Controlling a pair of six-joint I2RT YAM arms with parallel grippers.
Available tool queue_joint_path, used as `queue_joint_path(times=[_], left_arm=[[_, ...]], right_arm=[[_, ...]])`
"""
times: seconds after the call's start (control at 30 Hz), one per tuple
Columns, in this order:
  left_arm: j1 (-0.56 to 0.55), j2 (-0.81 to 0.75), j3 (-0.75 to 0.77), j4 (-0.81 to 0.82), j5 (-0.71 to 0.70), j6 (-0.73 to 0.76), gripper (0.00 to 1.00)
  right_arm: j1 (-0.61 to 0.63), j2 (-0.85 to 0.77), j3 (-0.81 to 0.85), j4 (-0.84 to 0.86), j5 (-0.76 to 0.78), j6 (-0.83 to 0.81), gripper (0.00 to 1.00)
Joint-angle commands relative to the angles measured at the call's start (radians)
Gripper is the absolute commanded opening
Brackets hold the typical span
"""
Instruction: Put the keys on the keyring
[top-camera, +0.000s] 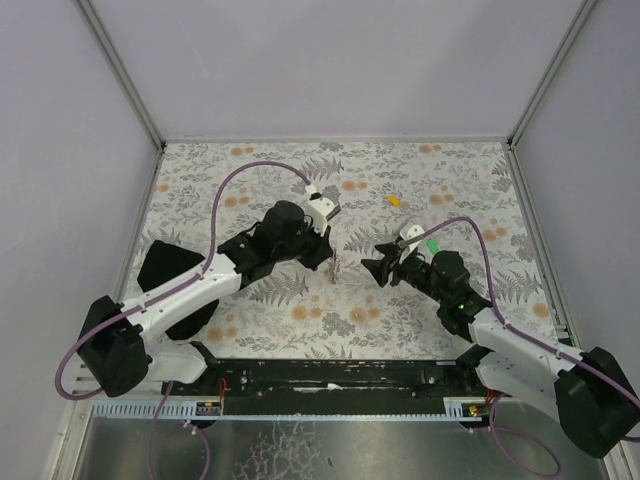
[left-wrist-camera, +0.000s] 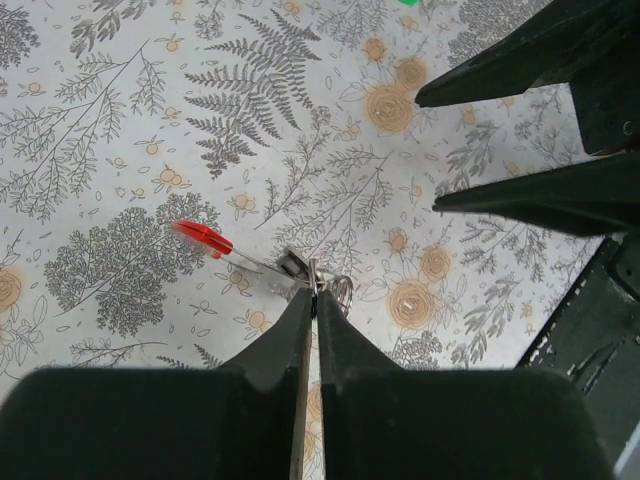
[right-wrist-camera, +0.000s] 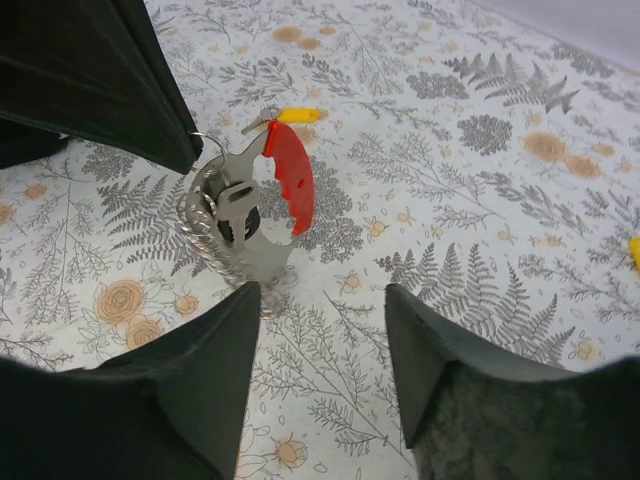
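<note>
The keyring (right-wrist-camera: 245, 225) hangs in the air above the table: a red loop (right-wrist-camera: 290, 175), a grey metal tab and a coiled wire ring (right-wrist-camera: 200, 240). My left gripper (left-wrist-camera: 313, 292) is shut on its top edge, and in the top view it is over mid-table (top-camera: 335, 262). A yellow-capped key (right-wrist-camera: 298, 115) pokes out by the keyring's top; whether it is threaded on I cannot tell. Another yellow key (top-camera: 395, 201) lies loose farther back. A green key cap (top-camera: 432, 248) shows beside my right wrist. My right gripper (right-wrist-camera: 322, 295) is open just in front of the keyring, its left fingertip (right-wrist-camera: 245, 300) at the coil.
The table carries a floral cloth (top-camera: 300, 310) and is walled on three sides by grey panels (top-camera: 330, 60). A black pad (top-camera: 165, 265) lies under the left arm. A black rail (top-camera: 330, 375) runs along the near edge between the arm bases.
</note>
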Motion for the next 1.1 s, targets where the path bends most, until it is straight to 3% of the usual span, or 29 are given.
queue_joint_path(times=[0.0, 0.17, 0.43, 0.57, 0.73, 0.83, 1.07], left_arm=[[0.001, -0.031, 0.069, -0.080, 0.060, 0.065, 0.00], [0.003, -0.029, 0.076, -0.086, 0.074, 0.062, 0.00], [0.003, -0.026, 0.045, -0.050, 0.115, 0.039, 0.00], [0.000, -0.028, 0.026, -0.026, 0.119, 0.025, 0.00], [0.002, -0.028, 0.008, 0.007, 0.119, 0.012, 0.00], [0.000, -0.024, 0.004, 0.020, 0.113, 0.005, 0.00], [0.000, -0.026, 0.003, 0.023, 0.106, -0.001, 0.00]], right_arm=[[-0.002, 0.009, -0.023, 0.183, -0.077, -0.103, 0.54], [-0.002, 0.098, -0.058, 0.389, -0.200, -0.102, 0.42], [-0.002, 0.189, -0.069, 0.520, -0.281, -0.027, 0.40], [-0.001, 0.149, -0.021, 0.400, -0.249, 0.068, 0.39], [-0.001, 0.072, 0.135, -0.002, -0.186, 0.227, 0.40], [-0.001, 0.076, 0.196, -0.152, -0.182, 0.292, 0.40], [-0.002, 0.113, 0.233, -0.190, -0.312, 0.461, 0.39]])
